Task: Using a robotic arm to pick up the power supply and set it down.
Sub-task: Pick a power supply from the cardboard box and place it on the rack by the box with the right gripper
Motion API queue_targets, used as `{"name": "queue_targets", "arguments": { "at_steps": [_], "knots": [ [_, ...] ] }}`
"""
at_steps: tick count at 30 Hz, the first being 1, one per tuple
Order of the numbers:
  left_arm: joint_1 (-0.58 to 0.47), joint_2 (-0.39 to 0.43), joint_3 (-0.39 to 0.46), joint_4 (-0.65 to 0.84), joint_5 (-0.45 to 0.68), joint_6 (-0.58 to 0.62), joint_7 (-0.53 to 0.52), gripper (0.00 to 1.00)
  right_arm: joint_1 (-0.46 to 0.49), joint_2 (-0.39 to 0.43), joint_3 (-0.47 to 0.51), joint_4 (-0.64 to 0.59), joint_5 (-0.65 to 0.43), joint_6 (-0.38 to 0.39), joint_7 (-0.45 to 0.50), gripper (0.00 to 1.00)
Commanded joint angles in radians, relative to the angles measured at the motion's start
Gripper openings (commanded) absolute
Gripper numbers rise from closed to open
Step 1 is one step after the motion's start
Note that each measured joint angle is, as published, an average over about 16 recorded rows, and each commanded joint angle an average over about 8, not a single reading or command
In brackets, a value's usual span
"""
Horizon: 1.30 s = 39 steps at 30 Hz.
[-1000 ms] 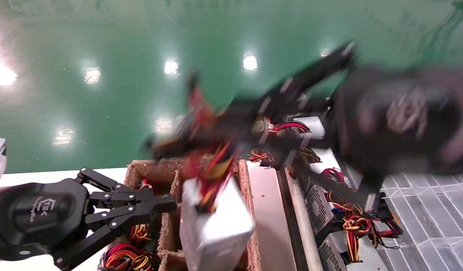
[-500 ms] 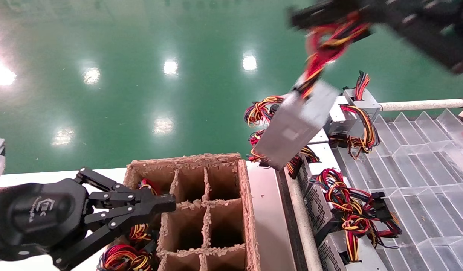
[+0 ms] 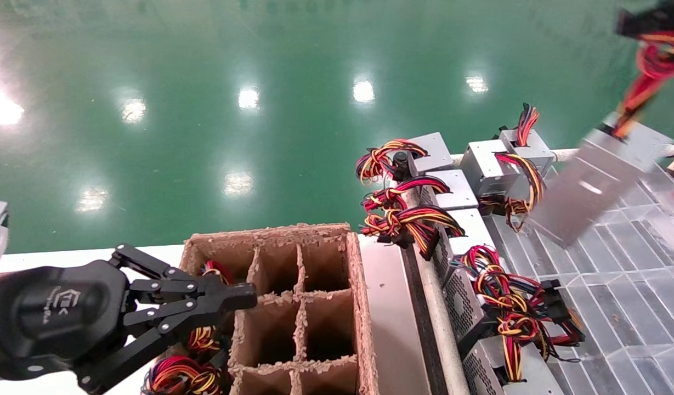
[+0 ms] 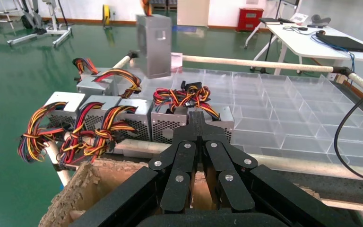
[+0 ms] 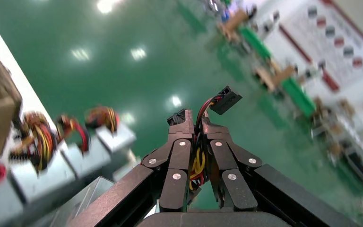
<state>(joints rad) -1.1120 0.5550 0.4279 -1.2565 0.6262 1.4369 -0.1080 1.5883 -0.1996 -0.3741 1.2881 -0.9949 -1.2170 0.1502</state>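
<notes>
Black fingers point(image 5: 184, 132) of the right gripper point(image 5: 194, 126) are pinched on the wire bundle point(image 3: 646, 71) of a silver-grey power supply point(image 3: 594, 184), which dangles tilted in the air at far right, above the clear divided tray point(image 3: 633, 285). The left gripper point(image 3: 235, 299) sits pressed together at near left, beside the cardboard crate point(image 3: 358, 285).

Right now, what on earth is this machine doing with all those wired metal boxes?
The right gripper is clamped on the wire bundle of one power supply, which dangles in the air over the clear divided tray. Other power supplies lie in a row along that tray's edge. The left gripper hangs idle at the cardboard divider box.
</notes>
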Motion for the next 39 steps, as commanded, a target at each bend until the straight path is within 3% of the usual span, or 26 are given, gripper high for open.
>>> {"name": "queue_targets", "arguments": {
  "at_steps": [1,7,13,24,31,39],
  "knots": [
    [0.0,0.0,0.0,0.0,0.0,0.0,0.0,0.0,-0.015,0.033,-0.002,-0.01,-0.008,0.003,0.007,0.0],
    [0.0,0.0,0.0,0.0,0.0,0.0,0.0,0.0,-0.109,0.026,-0.028,-0.069,0.044,0.014,-0.046,0.0],
    [0.0,0.0,0.0,0.0,0.0,0.0,0.0,0.0,-0.171,-0.069,-0.055,-0.111,0.071,0.048,-0.119,0.0],
    [0.0,0.0,0.0,0.0,0.0,0.0,0.0,0.0,-0.118,-0.26,-0.1,-0.232,0.017,0.053,-0.19,0.0],
    [0.0,0.0,0.0,0.0,0.0,0.0,0.0,0.0,-0.077,-0.251,-0.112,-0.286,-0.05,0.085,-0.186,0.0],
    [0.0,0.0,0.0,0.0,0.0,0.0,0.0,0.0,-0.084,-0.222,-0.101,-0.319,-0.052,0.107,-0.192,0.0]
  ]
}}
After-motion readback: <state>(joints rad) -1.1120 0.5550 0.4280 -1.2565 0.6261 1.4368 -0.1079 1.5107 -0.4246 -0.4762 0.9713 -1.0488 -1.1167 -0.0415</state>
